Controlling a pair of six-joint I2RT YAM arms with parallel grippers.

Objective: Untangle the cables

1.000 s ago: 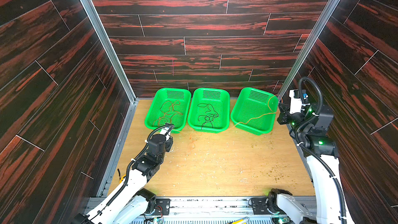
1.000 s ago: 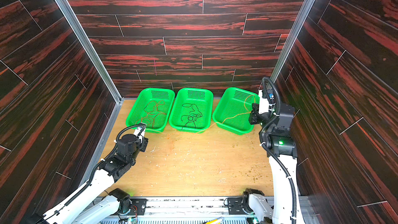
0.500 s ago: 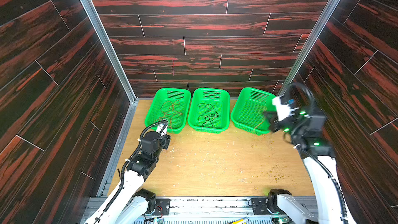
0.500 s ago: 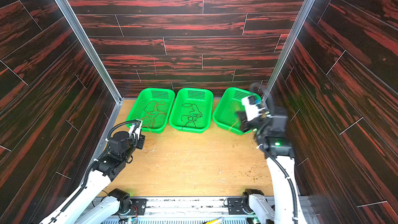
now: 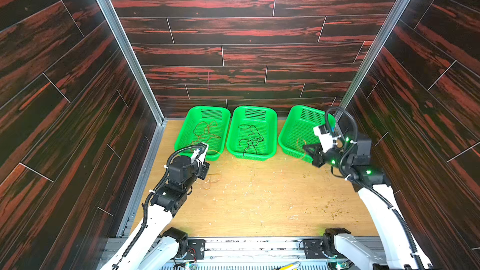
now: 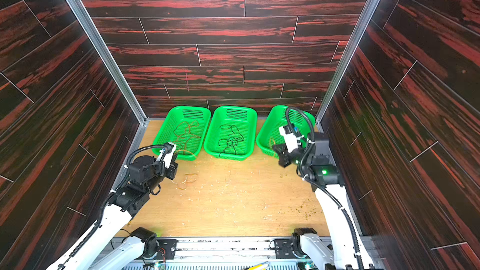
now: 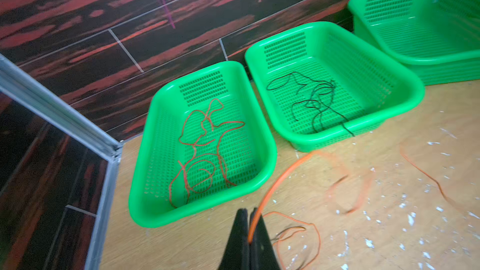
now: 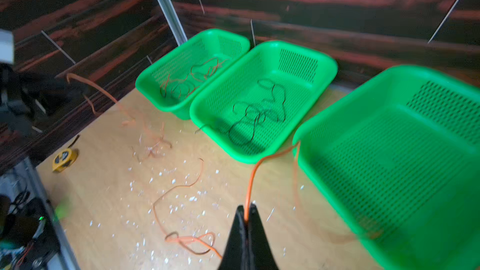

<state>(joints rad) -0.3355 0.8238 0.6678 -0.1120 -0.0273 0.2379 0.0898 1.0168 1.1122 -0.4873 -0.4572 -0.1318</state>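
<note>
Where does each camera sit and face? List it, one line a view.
Top views: high over the near edge, looking down at the table and three baskets; left arm and right arm show.
Left wrist: on the left arm, facing the baskets with red cable and black cable; left claw shut on orange cable.
Right wrist: on the right arm, facing all baskets; right claw shut on orange cable.
Shared: all see the black cable.

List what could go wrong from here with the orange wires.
Both the left fingers and right fingers are shut on separate orange wires; letting them touch could tangle their loose loops again. The black wire has an end hanging over its basket rim, so the dragged wire might snag it.
</note>
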